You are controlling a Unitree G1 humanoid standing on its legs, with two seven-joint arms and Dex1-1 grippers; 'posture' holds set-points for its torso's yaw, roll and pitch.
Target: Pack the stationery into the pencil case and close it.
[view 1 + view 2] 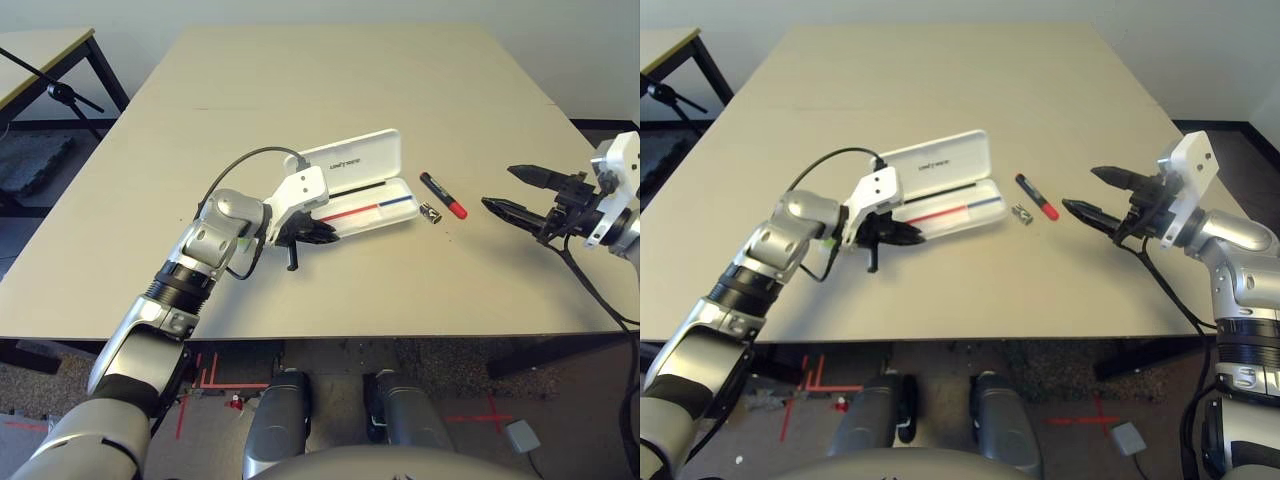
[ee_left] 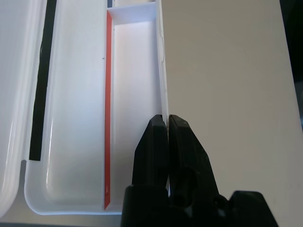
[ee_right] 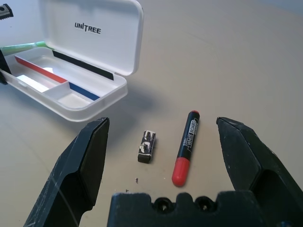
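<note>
Left wrist view: black left gripper (image 2: 167, 124) clenched, fingers pinching near wall of flat white hard-plastic pencil case (image 1: 352, 188), lid up, red and blue strips inside. Right gripper (image 3: 161, 142) spread wide, holding nothing, hovering over red marker with black body (image 3: 185, 147) and tiny dark metallic piece (image 3: 147, 146), both on tan table (image 1: 330, 90) beside case. Light-green highlighter (image 3: 19, 48) just visible behind case.

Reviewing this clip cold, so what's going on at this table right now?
The white pencil case lies open on the table. The left hand is at the case's near-left end with its fingers shut. The right hand hangs open just off to the right of the red marker and the small dark metallic piece, which both lie on the table beside the case, not yet packed.
</note>
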